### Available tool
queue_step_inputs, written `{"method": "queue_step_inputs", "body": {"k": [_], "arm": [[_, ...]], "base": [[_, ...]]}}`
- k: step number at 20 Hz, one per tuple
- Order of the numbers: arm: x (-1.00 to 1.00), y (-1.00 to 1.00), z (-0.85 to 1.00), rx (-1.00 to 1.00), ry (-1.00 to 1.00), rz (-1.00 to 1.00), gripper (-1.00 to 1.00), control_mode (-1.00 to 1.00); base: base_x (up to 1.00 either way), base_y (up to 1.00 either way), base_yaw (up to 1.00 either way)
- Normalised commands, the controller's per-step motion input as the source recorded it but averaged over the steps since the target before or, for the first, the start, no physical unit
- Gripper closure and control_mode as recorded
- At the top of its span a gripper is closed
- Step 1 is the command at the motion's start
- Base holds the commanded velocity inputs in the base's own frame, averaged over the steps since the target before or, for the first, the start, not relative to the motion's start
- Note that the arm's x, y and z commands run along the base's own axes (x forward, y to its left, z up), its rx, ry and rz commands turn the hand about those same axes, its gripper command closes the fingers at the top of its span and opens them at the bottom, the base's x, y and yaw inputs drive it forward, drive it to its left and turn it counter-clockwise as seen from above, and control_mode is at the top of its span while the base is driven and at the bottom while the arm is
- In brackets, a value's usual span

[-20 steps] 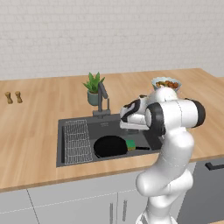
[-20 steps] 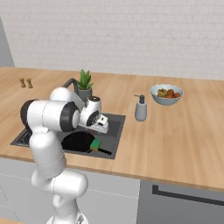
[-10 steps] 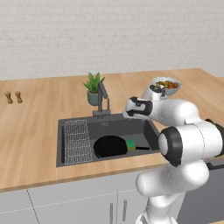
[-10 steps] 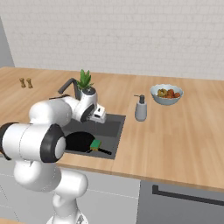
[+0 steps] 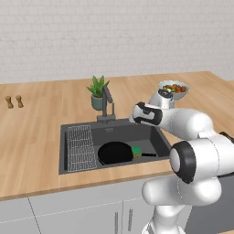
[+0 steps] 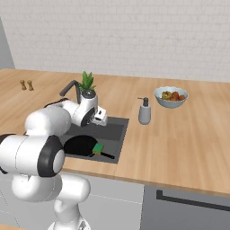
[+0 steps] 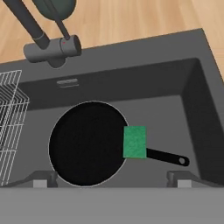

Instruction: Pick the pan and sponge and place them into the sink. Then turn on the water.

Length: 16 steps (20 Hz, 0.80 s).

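The black pan [image 5: 114,153] lies flat on the floor of the dark grey sink [image 5: 132,131], its handle pointing right. The green sponge [image 5: 136,150] rests on the pan's rim where the handle starts, as the hand view also shows: pan [image 7: 85,144], sponge [image 7: 134,141]. My gripper [image 5: 136,115] hovers above the sink's back right part, just right of the faucet [image 5: 108,103]. It is open, its fingertips [image 7: 40,178] wide apart with nothing between them. No water is in view at the faucet [image 7: 52,47].
A wire rack [image 5: 81,141] fills the sink's left side. A potted plant [image 5: 97,93] stands behind the faucet. A soap dispenser [image 6: 144,111] and a fruit bowl [image 6: 170,96] sit right of the sink, and two small shakers [image 5: 13,101] far left.
The arm's elbow has swung out and down to the right, while the hand stayed above the sink, slightly higher. Pan and sponge have not moved. The jaws stayed open.
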Motion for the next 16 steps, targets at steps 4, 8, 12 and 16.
{"method": "queue_step_inputs", "body": {"k": [4, 8, 12, 16], "arm": [[0.06, 0.0, 0.02, 0.22, -0.18, 0.02, -1.0, -1.0], [0.27, 0.0, 0.14, 0.29, -0.13, 0.08, -1.0, -1.0], [0.38, 0.03, 0.06, 0.21, -0.04, 0.08, -1.0, -1.0], [0.43, 0.07, 0.0, 0.05, 0.0, 0.05, -1.0, -1.0]], "base": [[0.0, 0.0, 0.0], [0.0, 0.0, 0.0], [0.0, 0.0, 0.0], [0.0, 0.0, 0.0]]}}
